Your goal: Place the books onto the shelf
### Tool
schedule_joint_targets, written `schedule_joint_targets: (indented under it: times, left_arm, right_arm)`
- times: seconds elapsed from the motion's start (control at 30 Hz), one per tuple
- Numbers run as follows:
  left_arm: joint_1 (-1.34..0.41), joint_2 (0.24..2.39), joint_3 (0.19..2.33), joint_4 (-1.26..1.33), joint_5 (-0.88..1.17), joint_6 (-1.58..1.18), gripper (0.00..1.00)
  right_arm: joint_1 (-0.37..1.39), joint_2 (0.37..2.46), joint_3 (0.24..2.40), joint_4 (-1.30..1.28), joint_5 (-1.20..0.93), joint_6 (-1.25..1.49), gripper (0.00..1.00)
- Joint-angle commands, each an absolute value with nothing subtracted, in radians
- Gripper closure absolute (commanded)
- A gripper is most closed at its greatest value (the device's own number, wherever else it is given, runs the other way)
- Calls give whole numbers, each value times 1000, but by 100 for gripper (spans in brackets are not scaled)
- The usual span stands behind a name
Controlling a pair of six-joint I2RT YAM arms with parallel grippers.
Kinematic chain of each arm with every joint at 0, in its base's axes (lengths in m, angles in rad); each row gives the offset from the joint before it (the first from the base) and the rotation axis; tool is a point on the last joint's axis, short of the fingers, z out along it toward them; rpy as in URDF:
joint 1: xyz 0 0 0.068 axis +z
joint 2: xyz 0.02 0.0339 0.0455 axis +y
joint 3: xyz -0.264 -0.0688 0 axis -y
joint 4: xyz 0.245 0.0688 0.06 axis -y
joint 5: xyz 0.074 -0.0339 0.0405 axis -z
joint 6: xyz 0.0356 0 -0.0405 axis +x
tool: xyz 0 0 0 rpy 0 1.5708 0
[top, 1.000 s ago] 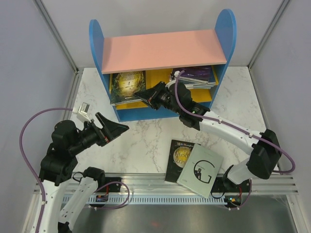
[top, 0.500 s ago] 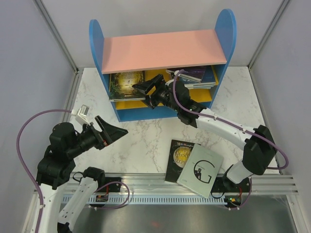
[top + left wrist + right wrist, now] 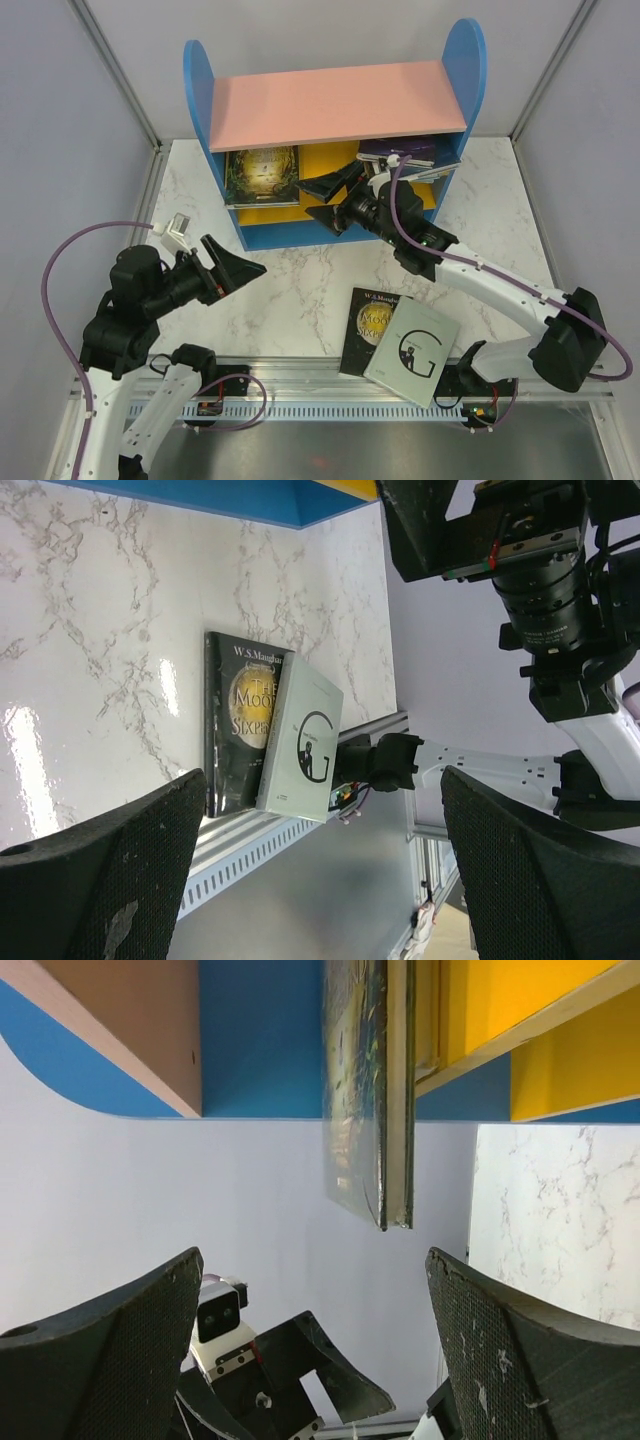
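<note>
One shelf (image 3: 465, 70) far back, green-gold book (image 3: 262, 172) in left, purple books (image 3: 405, 152) in right. Right gripper (image 3: 322, 198) at shelf front, left gripper (image 3: 235, 265) near left: both jaws wide open, empty. Grey G book (image 3: 415, 348) lies on black book (image 3: 365, 320), near right.

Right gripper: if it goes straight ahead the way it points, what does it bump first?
Probably the green-gold book, which sticks out of the shelf dead ahead of the open right gripper; how far off is hard to tell.

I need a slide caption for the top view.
Right pincer open at shelf; black book, grey book lie on table.
</note>
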State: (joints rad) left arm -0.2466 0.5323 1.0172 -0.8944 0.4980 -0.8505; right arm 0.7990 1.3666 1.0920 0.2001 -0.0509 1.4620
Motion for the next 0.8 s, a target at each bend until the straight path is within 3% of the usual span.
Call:
schedule_joint_targets:
  times: [0.0, 0.3, 0.63, 0.77]
  left_arm:
    - [-245, 537, 1008, -877, 497, -821, 1]
    - [-247, 514, 994, -877, 494, -830, 1]
    - [-247, 509, 986, -876, 489, -838, 1]
    - [-247, 506, 988, -876, 491, -836, 1]
  right_arm:
    - [753, 1304, 1060, 203, -31, 1442, 6]
    - [707, 1321, 1080, 222, -152, 1404, 7]
    - [868, 1364, 1198, 166, -141, 1302, 10]
    - [902, 1364, 1193, 144, -115, 1290, 16]
